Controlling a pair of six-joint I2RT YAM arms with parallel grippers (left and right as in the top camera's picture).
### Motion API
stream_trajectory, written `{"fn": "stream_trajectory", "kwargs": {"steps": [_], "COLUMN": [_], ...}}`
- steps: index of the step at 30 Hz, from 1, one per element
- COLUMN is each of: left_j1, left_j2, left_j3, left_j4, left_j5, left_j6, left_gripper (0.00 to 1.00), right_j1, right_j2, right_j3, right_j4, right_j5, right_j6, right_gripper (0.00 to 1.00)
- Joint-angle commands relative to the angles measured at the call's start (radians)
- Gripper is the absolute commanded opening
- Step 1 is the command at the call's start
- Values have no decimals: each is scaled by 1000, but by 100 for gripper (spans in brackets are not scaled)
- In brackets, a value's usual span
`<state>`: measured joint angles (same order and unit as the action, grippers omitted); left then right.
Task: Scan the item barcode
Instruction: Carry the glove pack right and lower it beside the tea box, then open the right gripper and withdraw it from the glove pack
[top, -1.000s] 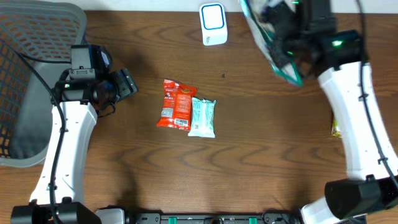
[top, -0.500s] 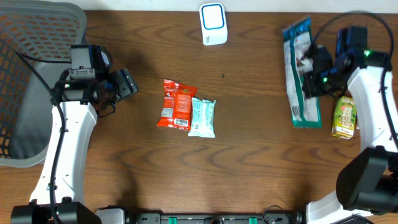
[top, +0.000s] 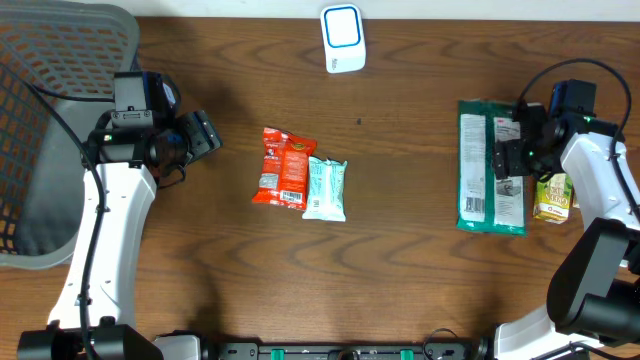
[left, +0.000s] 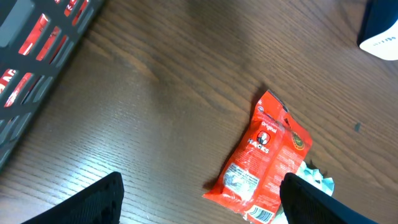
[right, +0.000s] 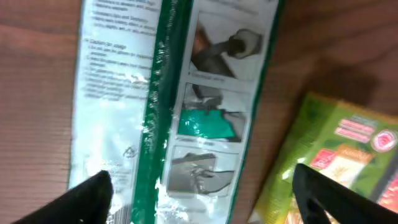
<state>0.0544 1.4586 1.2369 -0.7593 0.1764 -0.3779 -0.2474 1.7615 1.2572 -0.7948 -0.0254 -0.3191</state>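
Brown wood-grain table, grey mesh at its left edge, left gripper and right gripper both spread.

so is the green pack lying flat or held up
Flat on the table: the green pack lies spread out, right gripper open above it.

Left gripper, right gripper: jaws apart

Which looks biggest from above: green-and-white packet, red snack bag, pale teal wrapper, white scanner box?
Largest: green-and-white packet.
Next: red snack bag.
Smallest: pale teal wrapper and white scanner box look about alike.
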Motion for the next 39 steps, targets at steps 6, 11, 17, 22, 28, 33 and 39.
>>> {"fn": "stream_trajectory", "kwargs": {"steps": [6,11,17,22,28,33,39], "left_j1": [2,2,2,2,2,2,2], "left_j2": [2,2,2,2,2,2,2], "left_j3": [13,13,13,13,13,13,13], "left_j4": [-3,-3,-3,-3,-3,-3,-3], "left_j5": [-13,-13,-13,-13,-13,-13,-13], "left_j6": [-1,-1,-1,-1,-1,-1,-2], "left_gripper": [81,81,81,81,81,81,81], "right_j1": [16,79,223,317,327,272,185], "right_j2": [-3,-3,-2,-2,-2,-2,-2], "right_j3": [126,78,-96,-219,-262,-276,-277], "right_j4": [-62,-47,203,411,451,428,418], "right_j5": [-190,-435,-244,-1,220,238,226], "right_j6": [123,178,301,402,464,464,459], "right_gripper": [79,35,20,21,24,25,25]}}
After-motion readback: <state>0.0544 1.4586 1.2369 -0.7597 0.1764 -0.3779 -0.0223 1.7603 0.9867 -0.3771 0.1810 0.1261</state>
